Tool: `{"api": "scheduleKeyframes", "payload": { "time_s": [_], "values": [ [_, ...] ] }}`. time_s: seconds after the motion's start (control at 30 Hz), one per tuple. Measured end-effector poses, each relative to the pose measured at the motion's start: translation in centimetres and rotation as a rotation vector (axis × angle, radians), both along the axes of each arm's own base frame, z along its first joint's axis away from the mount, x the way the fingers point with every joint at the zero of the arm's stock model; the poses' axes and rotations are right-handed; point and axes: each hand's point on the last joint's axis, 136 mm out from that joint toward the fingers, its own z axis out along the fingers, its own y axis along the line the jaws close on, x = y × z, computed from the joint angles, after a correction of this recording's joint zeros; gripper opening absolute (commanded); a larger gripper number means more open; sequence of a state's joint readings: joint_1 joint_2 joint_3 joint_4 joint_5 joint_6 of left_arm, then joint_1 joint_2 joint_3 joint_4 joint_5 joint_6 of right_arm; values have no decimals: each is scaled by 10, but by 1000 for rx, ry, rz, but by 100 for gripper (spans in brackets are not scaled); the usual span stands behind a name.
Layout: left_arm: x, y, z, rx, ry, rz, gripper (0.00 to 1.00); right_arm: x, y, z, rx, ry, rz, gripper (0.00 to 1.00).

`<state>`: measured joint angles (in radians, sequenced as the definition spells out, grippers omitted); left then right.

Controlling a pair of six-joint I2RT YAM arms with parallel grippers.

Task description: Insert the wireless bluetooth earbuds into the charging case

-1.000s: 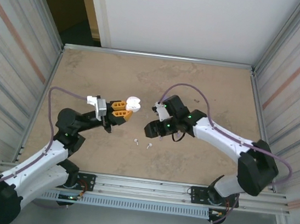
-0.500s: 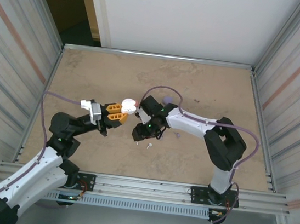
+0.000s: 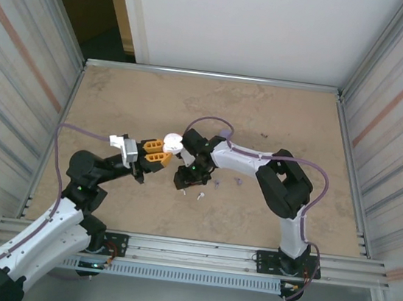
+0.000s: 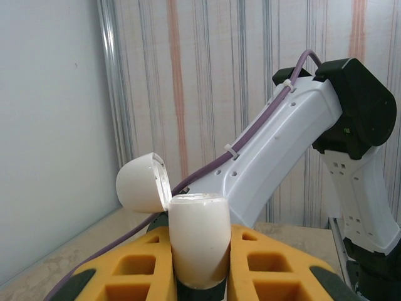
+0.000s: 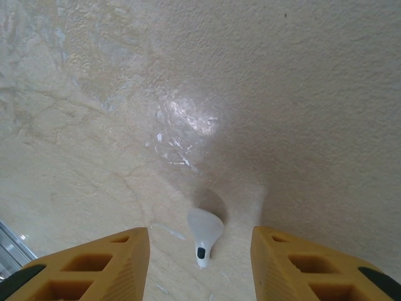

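My left gripper (image 3: 164, 150) is shut on a white charging case (image 4: 197, 235), held upright with its lid (image 4: 141, 183) hinged open to the left. From above, the case (image 3: 173, 144) sits at the tips of the orange fingers. My right gripper (image 3: 185, 180) points down at the table just right of it. It is open, and a white earbud (image 5: 204, 237) lies on the table between its fingers (image 5: 119, 254), touching neither. A second white earbud (image 3: 200, 195) lies just to the right of that gripper. Two purple earbuds (image 3: 217, 184) (image 3: 237, 180) lie beside the right forearm.
A small purple object (image 3: 224, 133) sits behind the right arm, partly under its cable. The right arm (image 4: 294, 132) crosses close behind the held case. Metal rails and striped walls (image 3: 39, 85) bound the tan table (image 3: 280, 116).
The right arm has swung left and come down over one white earbud, which is partly hidden from above. The left gripper shifted slightly left with the case, then held still.
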<state>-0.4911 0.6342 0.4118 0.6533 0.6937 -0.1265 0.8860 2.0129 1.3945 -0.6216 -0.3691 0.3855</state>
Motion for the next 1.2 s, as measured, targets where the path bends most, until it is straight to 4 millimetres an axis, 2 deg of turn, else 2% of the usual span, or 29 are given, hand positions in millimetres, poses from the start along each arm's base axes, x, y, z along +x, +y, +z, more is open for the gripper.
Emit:
{"api": "scheduleKeyframes", "payload": {
  "time_s": [0.67,1.2],
  "values": [
    [0,1,-2,8,2,11,0,-2,9,-8,-17,16,17,37],
    [0,2,-2,11,1,19,0,-4,8,-12,-46,19,25,27]
  ]
}}
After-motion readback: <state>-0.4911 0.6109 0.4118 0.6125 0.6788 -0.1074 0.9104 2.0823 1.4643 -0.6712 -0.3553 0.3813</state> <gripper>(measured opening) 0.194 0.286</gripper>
